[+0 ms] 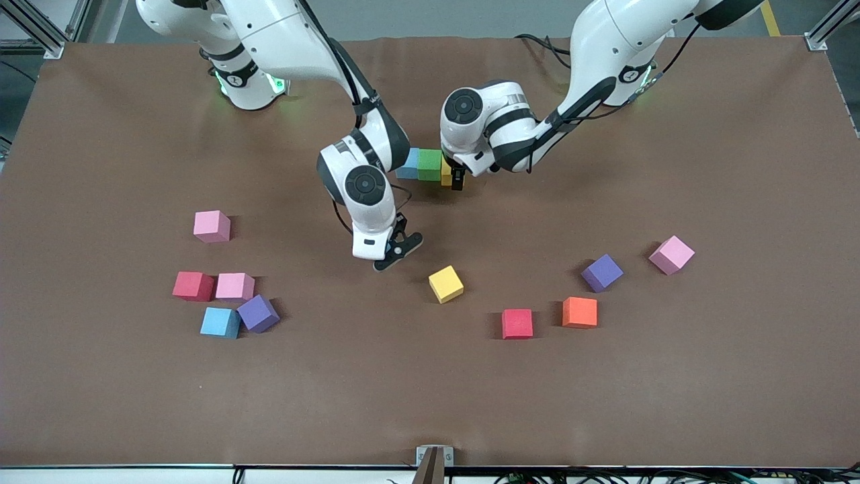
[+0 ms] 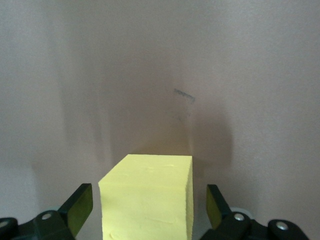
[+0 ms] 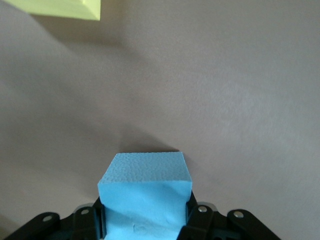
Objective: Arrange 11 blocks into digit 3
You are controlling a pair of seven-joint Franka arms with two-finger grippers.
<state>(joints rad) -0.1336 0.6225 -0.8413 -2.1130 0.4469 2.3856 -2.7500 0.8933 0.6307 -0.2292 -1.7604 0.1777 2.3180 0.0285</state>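
Blue (image 1: 408, 163), green (image 1: 430, 165) and yellow (image 1: 446, 173) blocks touch in a row at mid-table, forming one bar of the digit 3. My left gripper (image 1: 457, 178) is open and straddles the yellow block (image 2: 147, 200), with a gap between the block and each of its fingers (image 2: 80, 206). My right gripper (image 1: 396, 250) is shut on a blue block (image 3: 145, 192). The hand hides that block in the front view. A loose yellow block (image 1: 446, 284) lies close by and shows at a corner of the right wrist view (image 3: 60, 7).
Toward the right arm's end lie pink (image 1: 211, 226), red (image 1: 193, 286), pink (image 1: 234, 286), blue (image 1: 220, 322) and purple (image 1: 258, 313) blocks. Toward the left arm's end lie red (image 1: 517, 323), orange (image 1: 580, 312), purple (image 1: 602, 272) and pink (image 1: 671, 255) blocks.
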